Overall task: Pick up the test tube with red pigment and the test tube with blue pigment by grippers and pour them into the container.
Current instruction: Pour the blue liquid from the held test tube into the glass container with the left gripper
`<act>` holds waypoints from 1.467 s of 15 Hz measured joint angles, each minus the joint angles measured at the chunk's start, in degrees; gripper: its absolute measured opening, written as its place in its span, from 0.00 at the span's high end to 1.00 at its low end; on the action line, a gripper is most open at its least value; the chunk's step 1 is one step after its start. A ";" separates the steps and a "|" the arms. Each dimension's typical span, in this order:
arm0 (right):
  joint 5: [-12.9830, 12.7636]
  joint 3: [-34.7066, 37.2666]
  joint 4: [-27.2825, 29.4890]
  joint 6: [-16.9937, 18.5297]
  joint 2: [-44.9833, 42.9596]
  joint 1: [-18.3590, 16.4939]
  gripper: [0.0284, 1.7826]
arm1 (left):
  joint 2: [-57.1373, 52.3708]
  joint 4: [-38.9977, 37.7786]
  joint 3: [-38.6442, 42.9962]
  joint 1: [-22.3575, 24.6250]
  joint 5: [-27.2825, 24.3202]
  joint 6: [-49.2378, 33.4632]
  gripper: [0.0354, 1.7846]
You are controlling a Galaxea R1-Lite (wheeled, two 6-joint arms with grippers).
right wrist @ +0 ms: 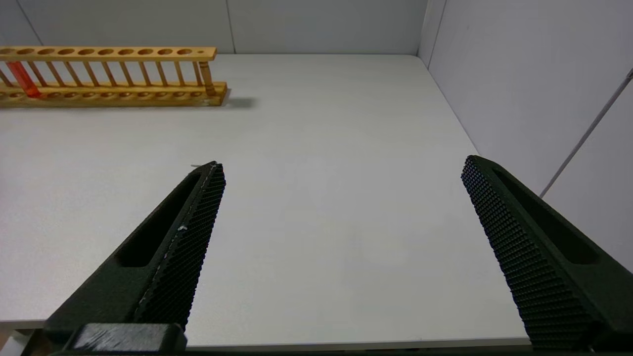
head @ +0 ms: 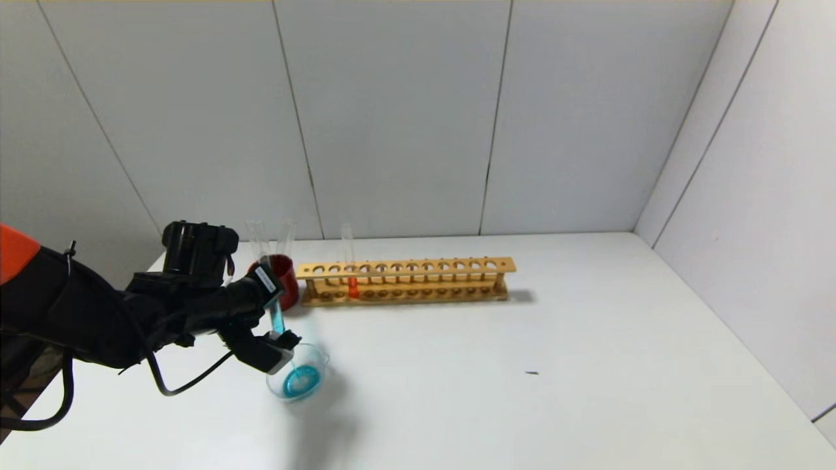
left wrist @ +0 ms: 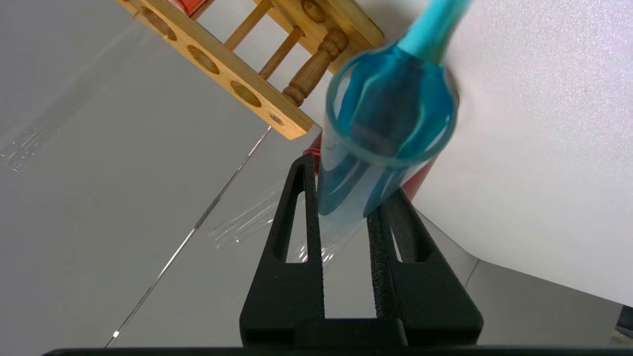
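My left gripper [head: 274, 318] is shut on the test tube with blue pigment [head: 276, 316], held tilted with its mouth over the container [head: 320, 361], a clear glass dish near the table's front left. A pool of teal-blue liquid lies in the dish. In the left wrist view the black fingers [left wrist: 302, 207] clamp the blue-streaked tube [left wrist: 385, 123], and a blue stream leaves its mouth. The test tube with red pigment [head: 353, 287] [right wrist: 22, 79] stands upright in the wooden rack [head: 405, 281]. My right gripper [right wrist: 341, 168] hangs open over bare table, far from the rack.
A dark red cup [head: 286, 282] holding clear tubes stands just behind my left gripper, next to the rack's left end [left wrist: 222, 64]. Grey wall panels close the table's back and right side. A small dark speck [head: 532, 373] lies right of centre.
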 joint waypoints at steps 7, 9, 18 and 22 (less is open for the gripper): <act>0.01 0.00 0.00 0.02 0.00 0.00 0.02 | -0.79 -0.33 0.20 -1.23 0.04 3.86 0.84; 0.01 0.00 0.00 0.00 0.00 0.00 0.02 | -1.13 -0.68 0.46 -1.45 0.06 3.97 0.84; 0.01 0.00 0.00 0.00 0.00 0.00 0.02 | -3.19 -2.50 1.93 -1.87 0.20 7.91 0.84; 0.04 0.00 0.00 0.02 0.00 0.00 0.02 | -3.74 -2.54 2.21 -1.99 0.22 8.24 0.84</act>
